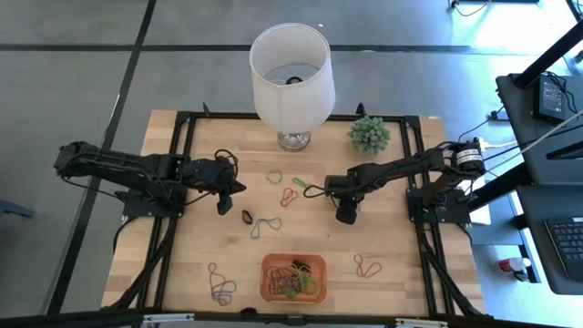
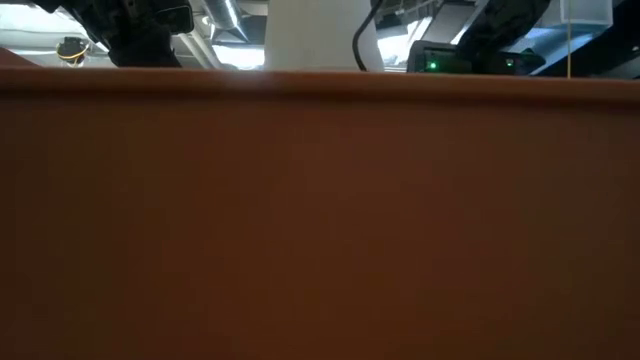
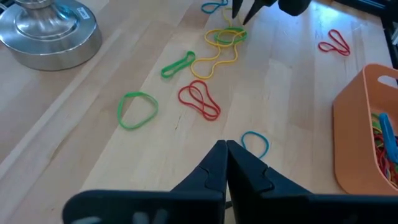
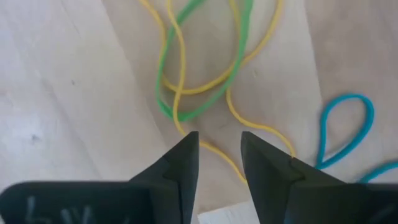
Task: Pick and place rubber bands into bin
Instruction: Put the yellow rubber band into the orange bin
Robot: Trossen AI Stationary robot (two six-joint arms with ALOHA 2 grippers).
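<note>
- Now we have the right claw (image 4: pixel 219 155) low over the desk (image 1: pixel 401 282), its fingers parted and empty, standing over a yellow band (image 4: pixel 177 74) tangled with a green band (image 4: pixel 202 102).
- The left claw (image 3: pixel 225 163) is closed on nothing and waits near a blue band (image 3: pixel 255 143).
- The bin (image 1: pixel 270 286) sits near the front edge, already holding several bands.
- We think the risk is closing on both tangled loops, so that one drops on the way to the bin.
- The thin rubber may also slip away under the fingertips.
</note>
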